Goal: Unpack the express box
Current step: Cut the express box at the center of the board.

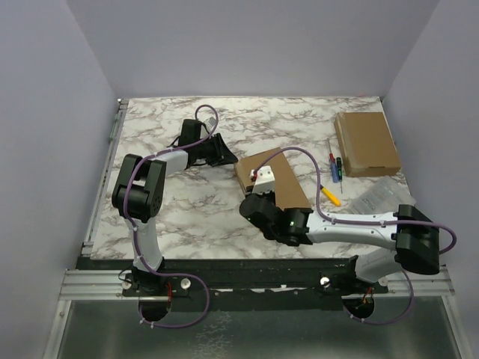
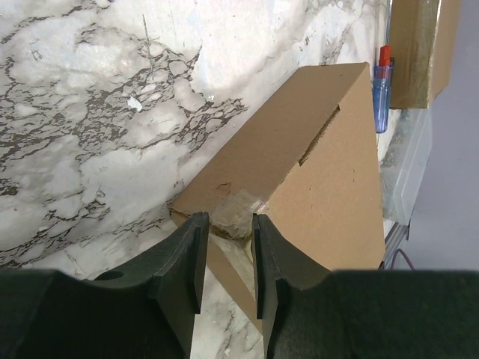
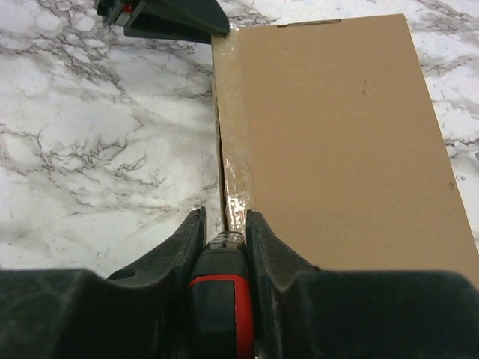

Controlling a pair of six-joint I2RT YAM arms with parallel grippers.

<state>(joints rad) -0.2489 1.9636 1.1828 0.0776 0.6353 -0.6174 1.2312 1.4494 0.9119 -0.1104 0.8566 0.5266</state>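
Two grippers at one box, right gripper [image 3: 224, 221] clamped on a red-collared tool [image 3: 221, 292] at the taped seam of the express box [image 3: 337, 134], mid-table, left gripper [image 2: 227, 224] narrowly parted at its corner, grip unclear, screwdrivers [image 1: 334, 166], clear packet [image 1: 378, 198], flat carton [image 1: 367, 142] off right

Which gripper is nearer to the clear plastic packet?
Right. The right gripper, holding a red-handled tool, is at the box's near-left edge, left of the packet; the left gripper is farther, at its far-left corner.

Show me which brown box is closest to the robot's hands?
The middle box, with the left gripper on its corner and the right gripper's screwdriver at its taped edge. The other box lies alone, far right.
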